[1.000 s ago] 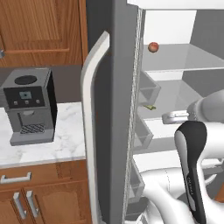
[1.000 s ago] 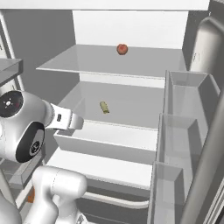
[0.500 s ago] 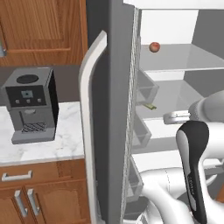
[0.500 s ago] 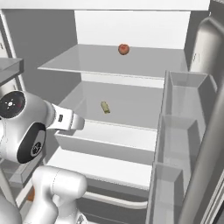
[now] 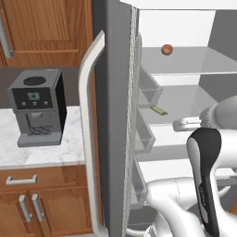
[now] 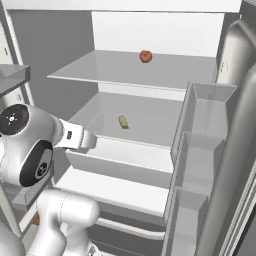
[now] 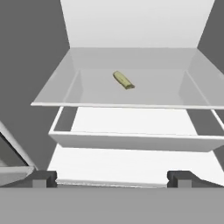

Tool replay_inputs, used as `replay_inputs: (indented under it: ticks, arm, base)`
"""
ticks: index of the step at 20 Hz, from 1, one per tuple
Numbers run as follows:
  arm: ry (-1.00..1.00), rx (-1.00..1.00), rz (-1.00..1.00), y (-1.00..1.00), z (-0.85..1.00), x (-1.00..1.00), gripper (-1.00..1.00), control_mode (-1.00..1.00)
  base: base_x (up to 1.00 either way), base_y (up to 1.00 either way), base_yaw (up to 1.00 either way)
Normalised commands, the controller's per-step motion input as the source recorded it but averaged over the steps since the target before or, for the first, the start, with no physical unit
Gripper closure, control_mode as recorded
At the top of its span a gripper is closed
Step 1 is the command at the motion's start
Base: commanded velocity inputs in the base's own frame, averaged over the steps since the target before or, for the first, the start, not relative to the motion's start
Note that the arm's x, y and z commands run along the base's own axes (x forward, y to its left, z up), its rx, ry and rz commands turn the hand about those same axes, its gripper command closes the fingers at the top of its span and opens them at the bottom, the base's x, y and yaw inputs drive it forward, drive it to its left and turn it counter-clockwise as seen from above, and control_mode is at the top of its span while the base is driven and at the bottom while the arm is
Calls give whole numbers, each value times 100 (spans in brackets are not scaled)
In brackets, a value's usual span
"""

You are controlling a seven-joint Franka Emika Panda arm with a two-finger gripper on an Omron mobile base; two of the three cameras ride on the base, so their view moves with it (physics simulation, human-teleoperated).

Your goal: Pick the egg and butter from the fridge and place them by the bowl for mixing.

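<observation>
The fridge (image 6: 75, 95) stands open in front of me. The egg (image 6: 145, 56) (image 5: 166, 49), a small reddish-brown ball, rests on the upper shelf near the back. The butter (image 7: 124, 80) (image 6: 123, 122) (image 5: 159, 110), a short yellow-olive stick, lies on the middle shelf. My gripper (image 7: 113, 179) (image 6: 91, 142) (image 5: 178, 124) is open and holds nothing. It hovers at the front of the fridge, level with the middle shelf, pointing inward, well short of the butter. The bowl is out of view.
A white drawer (image 7: 131, 141) sits below the middle shelf. Clear door bins (image 6: 200, 150) line the open right door; the left door with its curved handle (image 5: 88, 139) stands beside a coffee machine (image 5: 37, 106) on a marble counter (image 5: 51, 152). A small orange thing (image 6: 35, 220) shows low beside the arm.
</observation>
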Motion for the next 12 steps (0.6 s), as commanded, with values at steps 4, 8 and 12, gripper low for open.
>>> replay_inputs:
  ticks: [4,8,12]
  arm:
    - [0,0,0,0,0,0,-100,100]
    - [0,0,0,0,0,0,-100,100]
    - [0,0,-12,-14,0,41,-100,-100]
  base:
    - [21,-34,3]
    - [54,-13,-18]
    - [46,-11,-15]
